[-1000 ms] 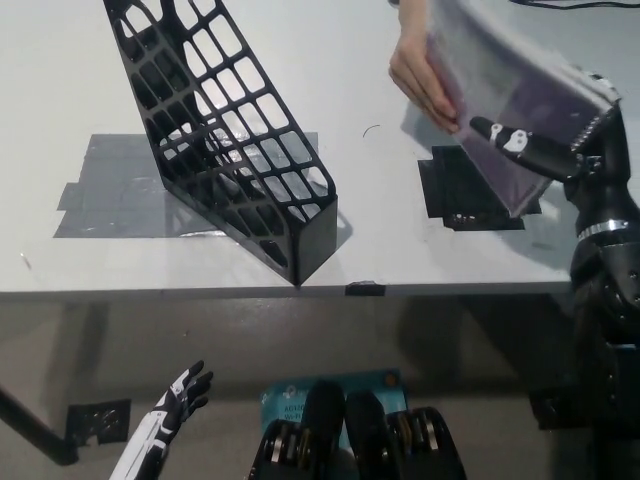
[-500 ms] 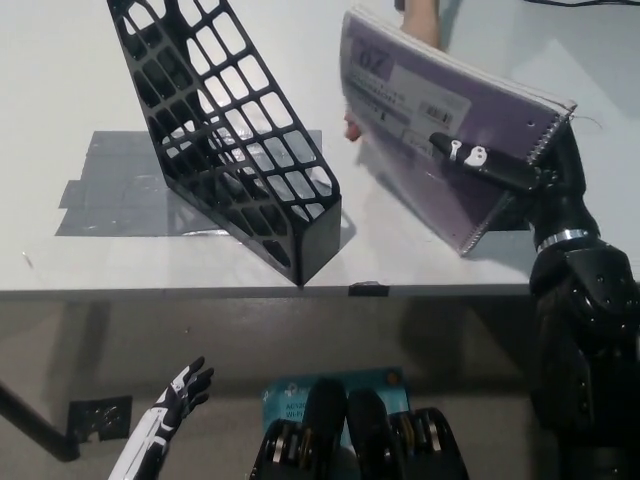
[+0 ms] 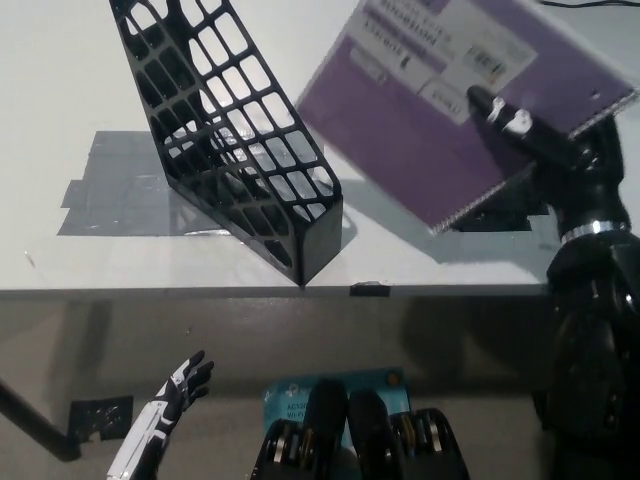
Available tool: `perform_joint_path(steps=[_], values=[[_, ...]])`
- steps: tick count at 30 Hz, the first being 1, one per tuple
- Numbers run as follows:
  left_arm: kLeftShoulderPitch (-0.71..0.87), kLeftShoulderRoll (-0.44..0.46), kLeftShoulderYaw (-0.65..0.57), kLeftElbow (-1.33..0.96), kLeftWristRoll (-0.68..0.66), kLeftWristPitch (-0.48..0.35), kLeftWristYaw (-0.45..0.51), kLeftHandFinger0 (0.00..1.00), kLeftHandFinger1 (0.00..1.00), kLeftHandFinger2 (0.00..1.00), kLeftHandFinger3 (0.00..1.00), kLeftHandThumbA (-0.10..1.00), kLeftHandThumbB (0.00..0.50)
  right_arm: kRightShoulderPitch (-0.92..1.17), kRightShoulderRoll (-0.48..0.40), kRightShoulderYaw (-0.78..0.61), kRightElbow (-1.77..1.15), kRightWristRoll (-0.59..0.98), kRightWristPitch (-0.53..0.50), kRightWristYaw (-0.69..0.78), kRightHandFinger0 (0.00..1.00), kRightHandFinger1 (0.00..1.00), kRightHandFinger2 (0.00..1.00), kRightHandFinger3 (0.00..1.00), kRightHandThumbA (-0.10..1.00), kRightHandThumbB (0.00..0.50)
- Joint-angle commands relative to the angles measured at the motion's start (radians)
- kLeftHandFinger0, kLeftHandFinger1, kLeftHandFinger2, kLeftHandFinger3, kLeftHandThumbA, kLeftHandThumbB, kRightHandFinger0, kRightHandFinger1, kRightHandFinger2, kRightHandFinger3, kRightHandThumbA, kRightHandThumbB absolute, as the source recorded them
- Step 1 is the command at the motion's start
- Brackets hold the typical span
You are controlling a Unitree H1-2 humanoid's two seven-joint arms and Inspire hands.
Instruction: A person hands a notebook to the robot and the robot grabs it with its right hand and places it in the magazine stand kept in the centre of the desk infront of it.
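The purple notebook [image 3: 450, 110] is up in the air in the upper right of the frame, tilted, with its wire spiral edge low and to the right. The black right hand [image 3: 545, 150] grasps it near that spiral edge, with fingers [image 3: 500, 108] lying flat on the purple cover. The notebook's lower left corner is close to the top right side of the magazine stand [image 3: 235, 140], but they are apart.

The black magazine stand sits in the upper left and middle of the frame. It leans, with its tall end at the top left and its low closed end down by the front edge of the white worktop [image 3: 430, 260]. That low corner is almost at the worktop's edge. Grey tape [image 3: 105, 190] is stuck flat on the worktop to the left of the stand and under it.

There is open white worktop between the stand and the right arm, under the notebook.

The white left hand [image 3: 180, 385] rests low in the lower left of the frame, below the worktop edge, with its fingers spread and holding nothing.
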Motion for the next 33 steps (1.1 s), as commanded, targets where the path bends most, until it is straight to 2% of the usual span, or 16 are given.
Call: perform_joint_path(steps=[1, 5, 9, 13, 21, 24, 25, 28, 33], values=[[-0.011, 0.018, 0.005, -0.005, 0.011, -0.037, 0.001, 1.0, 1.0, 1.0, 1.0, 1.0, 0.5, -0.126, 0.029, -0.029, -0.111, 0.078, 0.011, -0.07, 0.0, 0.0, 0.0, 0.0, 0.9, 0.0], [-0.009, 0.017, 0.004, -0.007, 0.011, -0.037, 0.003, 1.0, 1.0, 1.0, 1.0, 1.0, 0.5, -0.155, 0.049, -0.051, -0.128, 0.112, 0.005, -0.092, 0.0, 0.0, 0.0, 0.0, 0.87, 0.0], [-0.008, 0.014, 0.005, -0.007, 0.006, -0.037, 0.001, 1.0, 1.0, 1.0, 1.0, 1.0, 0.5, -0.182, 0.077, -0.049, -0.156, 0.106, 0.032, -0.136, 0.0, 0.0, 0.0, 0.0, 0.89, 0.0], [-0.022, 0.014, 0.007, -0.001, 0.008, -0.037, 0.004, 1.0, 1.0, 1.0, 1.0, 1.0, 0.5, -0.214, 0.103, -0.022, -0.157, 0.065, 0.018, -0.162, 0.0, 0.0, 0.0, 0.0, 0.82, 0.0], [-0.038, 0.011, 0.002, 0.002, 0.022, -0.037, 0.014, 1.0, 1.0, 1.0, 1.0, 1.0, 0.5, -0.257, 0.163, -0.013, -0.12, 0.074, 0.001, -0.203, 0.0, 0.0, 0.0, 0.0, 0.76, 0.0], [-0.026, 0.013, -0.002, -0.001, 0.022, -0.037, 0.008, 1.0, 1.0, 1.0, 1.0, 1.0, 0.5, -0.242, 0.183, 0.017, -0.103, 0.048, 0.002, -0.203, 0.0, 0.0, 0.0, 0.0, 0.77, 0.0], [-0.025, 0.013, -0.002, -0.001, 0.021, -0.037, 0.007, 1.0, 1.0, 1.0, 1.0, 1.0, 0.5, -0.24, 0.185, 0.021, -0.1, 0.048, 0.001, -0.204, 0.0, 0.0, 0.0, 0.0, 0.74, 0.0], [-0.025, 0.009, -0.003, 0.003, 0.027, -0.037, 0.015, 1.0, 1.0, 1.0, 1.0, 1.0, 0.5, -0.24, 0.204, 0.041, -0.078, 0.034, -0.017, -0.205, 0.0, 0.0, 0.0, 0.0, 0.79, 0.0], [-0.024, 0.004, 0.001, 0.004, 0.015, -0.037, 0.011, 1.0, 1.0, 1.0, 1.0, 1.0, 0.5, -0.256, 0.232, 0.065, -0.036, 0.006, -0.047, -0.224, 0.0, 0.0, 0.0, 0.0, 0.79, 0.0]])
